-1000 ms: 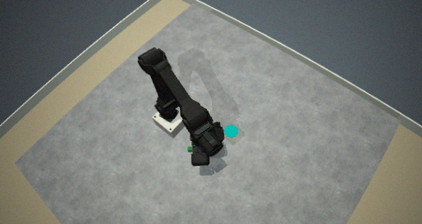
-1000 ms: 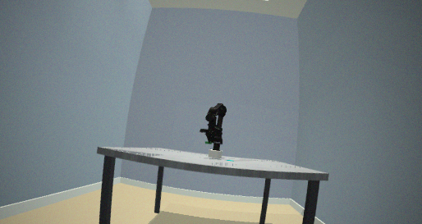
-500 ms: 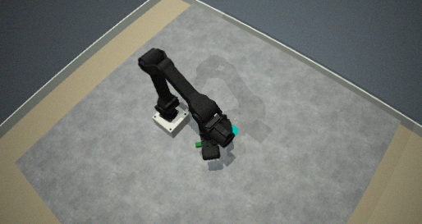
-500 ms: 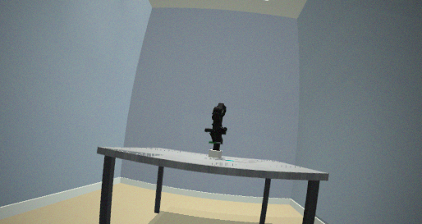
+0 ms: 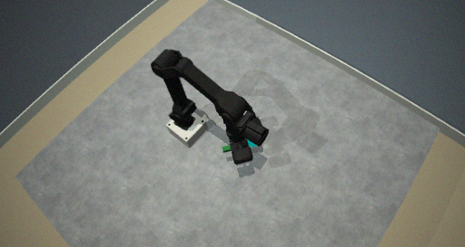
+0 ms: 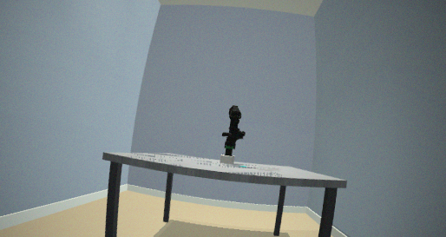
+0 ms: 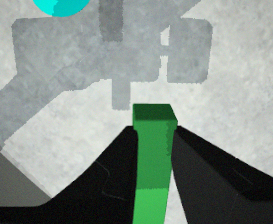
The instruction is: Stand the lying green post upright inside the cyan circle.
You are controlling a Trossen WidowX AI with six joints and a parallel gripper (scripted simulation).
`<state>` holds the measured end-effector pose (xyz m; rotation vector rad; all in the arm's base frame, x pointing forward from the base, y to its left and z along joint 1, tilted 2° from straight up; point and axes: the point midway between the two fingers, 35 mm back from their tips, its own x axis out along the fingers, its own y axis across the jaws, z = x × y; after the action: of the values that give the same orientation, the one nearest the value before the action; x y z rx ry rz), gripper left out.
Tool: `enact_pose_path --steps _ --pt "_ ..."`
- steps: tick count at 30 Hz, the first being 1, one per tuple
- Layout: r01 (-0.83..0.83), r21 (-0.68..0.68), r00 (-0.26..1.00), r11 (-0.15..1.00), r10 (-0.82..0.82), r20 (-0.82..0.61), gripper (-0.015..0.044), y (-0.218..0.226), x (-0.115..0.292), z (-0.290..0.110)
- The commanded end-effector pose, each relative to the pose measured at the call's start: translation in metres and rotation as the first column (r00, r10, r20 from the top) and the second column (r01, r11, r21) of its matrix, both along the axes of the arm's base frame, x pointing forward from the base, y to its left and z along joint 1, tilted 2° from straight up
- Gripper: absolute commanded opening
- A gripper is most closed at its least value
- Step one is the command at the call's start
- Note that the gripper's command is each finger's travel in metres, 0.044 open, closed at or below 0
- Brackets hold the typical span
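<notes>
My gripper point(image 7: 152, 135) point(image 5: 240, 151) is shut on the green post point(image 7: 151, 163), which sticks out between the two black fingers, held above the grey table. In the top view only a short green end of the post point(image 5: 225, 148) shows to the left of the fingers. In the top view the wrist covers most of the circle point(image 5: 251, 144), only a sliver shows. In the exterior view the arm point(image 6: 233, 133) is small and the circle point(image 6: 245, 166) is a thin cyan streak.
The arm's white base block point(image 5: 186, 132) point(image 6: 227, 159) stands on the grey table point(image 5: 317, 175) point(image 6: 182, 165) left of the gripper. Arm shadows fall across the table around the circle. The table's edges are far off on all sides.
</notes>
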<state>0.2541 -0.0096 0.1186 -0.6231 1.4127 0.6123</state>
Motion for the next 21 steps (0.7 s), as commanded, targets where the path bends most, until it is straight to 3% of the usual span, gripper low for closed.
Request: enact_pose_path --steps 1,21 --pt "-0.027 -0.004 1.000 1.000 0.027 0.001 0.0023 0.011 0.003 0.002" --pt "-0.164 -0.005 0.986 0.986 0.164 0.005 0.0023 0.065 0.005 0.010"
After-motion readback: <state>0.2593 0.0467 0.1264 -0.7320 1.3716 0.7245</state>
